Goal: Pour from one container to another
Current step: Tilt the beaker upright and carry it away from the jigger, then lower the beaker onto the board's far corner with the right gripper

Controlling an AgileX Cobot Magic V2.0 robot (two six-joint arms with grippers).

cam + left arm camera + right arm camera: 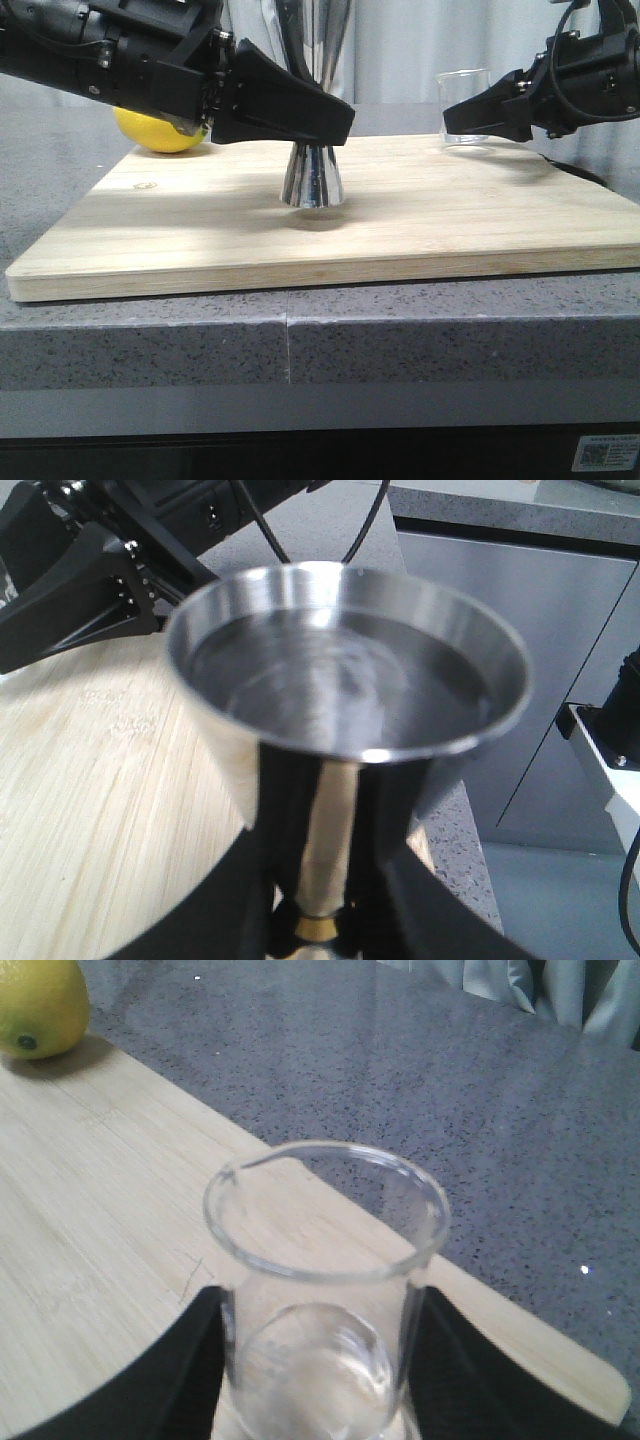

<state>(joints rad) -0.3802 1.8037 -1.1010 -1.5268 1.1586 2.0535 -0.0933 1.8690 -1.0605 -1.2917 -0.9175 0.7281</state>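
Steel jigger (312,175) stands upright on the wooden cutting board (420,215), the left gripper (320,120) clamped around its waist. Toward the board's far right corner, the right gripper (470,112) holds the upright glass beaker (463,103). A lemon (158,134) sits behind the jigger's left.
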